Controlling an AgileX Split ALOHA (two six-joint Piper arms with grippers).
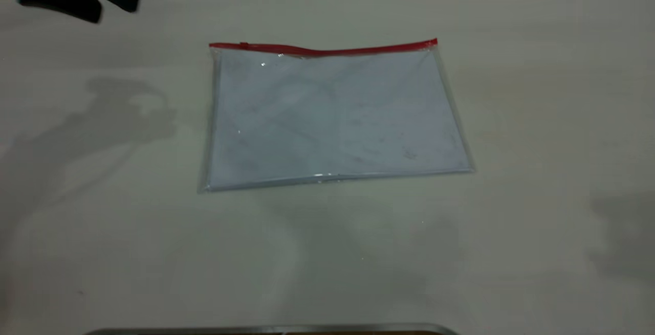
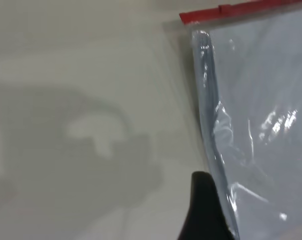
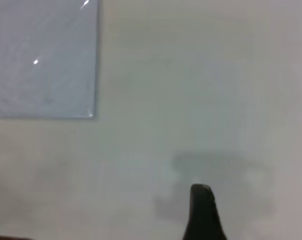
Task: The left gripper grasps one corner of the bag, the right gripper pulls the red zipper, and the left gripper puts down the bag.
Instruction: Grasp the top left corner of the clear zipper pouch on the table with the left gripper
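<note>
The bag (image 1: 332, 115) lies flat on the white table, pale sheets showing through the clear plastic. The red zipper (image 1: 327, 50) runs along its far long edge, with the slider tab (image 1: 244, 45) near the left end. My left gripper (image 1: 115, 10) hovers at the far left of the table, well apart from the bag's corner (image 1: 212, 46), its two prongs spread and empty. In the left wrist view one finger (image 2: 203, 210) sits beside the bag's short edge (image 2: 211, 125), with the zipper (image 2: 241, 10) beyond. In the right wrist view one finger (image 3: 202, 210) hangs over bare table, apart from the bag (image 3: 41, 55).
The white table (image 1: 537, 146) stretches on all sides of the bag. A metal edge (image 1: 271, 330) shows at the near border of the exterior view. The right arm is outside the exterior view.
</note>
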